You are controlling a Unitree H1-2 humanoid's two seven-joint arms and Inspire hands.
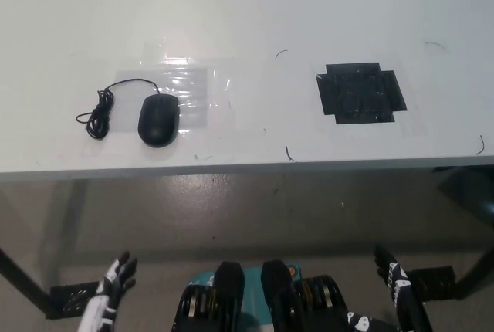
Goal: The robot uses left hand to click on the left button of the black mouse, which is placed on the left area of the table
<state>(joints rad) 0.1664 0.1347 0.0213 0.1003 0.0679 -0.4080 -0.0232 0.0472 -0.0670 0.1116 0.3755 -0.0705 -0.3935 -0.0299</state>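
Left hand [114, 284] and right hand [395, 279], both below the table [247, 23] edge, are being cropped by the bottom border, with only upper parts showing. Far above the left hand, the mouse [158, 119] buttons are appearing too small to distinguish.

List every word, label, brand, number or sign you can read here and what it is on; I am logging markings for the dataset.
None can be read.
Black mouse: no logo or lettering shows on its top.
Mouse cable: plain, no tag.
Black tape patch: no print visible.
Clear tape sheet: glare only, no text.
White table: only a few thin dark marks, not letters.
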